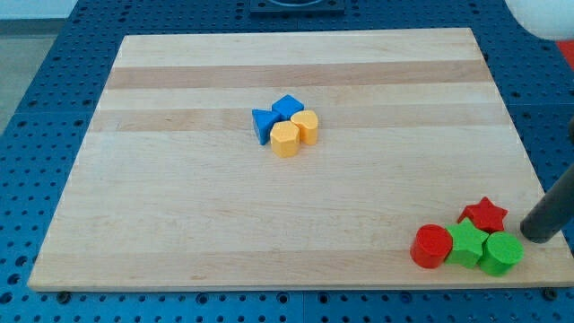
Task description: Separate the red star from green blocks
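Tip (531,237) beside green cylinder (501,254), red star (483,215)

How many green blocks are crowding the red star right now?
2: a green star touching the red star from below, and a green cylinder at its lower right. None appear hidden.

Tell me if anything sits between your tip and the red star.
Nothing visible does. My tip sits just to the view's right of the red star, with bare board between. The green star and green cylinder lie below it.

Rod (554,213) cut off at right.
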Motion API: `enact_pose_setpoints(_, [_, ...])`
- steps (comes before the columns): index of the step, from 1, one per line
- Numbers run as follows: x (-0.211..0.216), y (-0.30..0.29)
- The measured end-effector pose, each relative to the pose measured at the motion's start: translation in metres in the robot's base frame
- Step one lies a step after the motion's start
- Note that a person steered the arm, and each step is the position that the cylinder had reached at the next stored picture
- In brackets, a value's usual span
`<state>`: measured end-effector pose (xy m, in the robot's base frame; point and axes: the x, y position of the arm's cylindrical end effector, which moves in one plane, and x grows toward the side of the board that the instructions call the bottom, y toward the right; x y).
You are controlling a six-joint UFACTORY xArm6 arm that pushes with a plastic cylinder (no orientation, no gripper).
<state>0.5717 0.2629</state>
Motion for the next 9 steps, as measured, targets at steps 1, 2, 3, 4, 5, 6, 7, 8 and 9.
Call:
enact_pose_setpoints(1, [-0.002,-0.012])
enact_pose_setpoints(2, [-0.002,-0.026])
enact_pose_setpoints(3, [-0.002,-0.045])
enact_pose_setpoints(4, [-0.003,-0.058])
enact_pose_setpoints(5, [-0.017,-0.07])
enact_pose_setpoints(6, [-0.047,-0.088])
enact_pose_setpoints(7, [-0.083,-0.109])
enact_pose_setpoints(8, [-0.1,-0.104])
enact_pose_setpoints(9, [-0.1,-0.04])
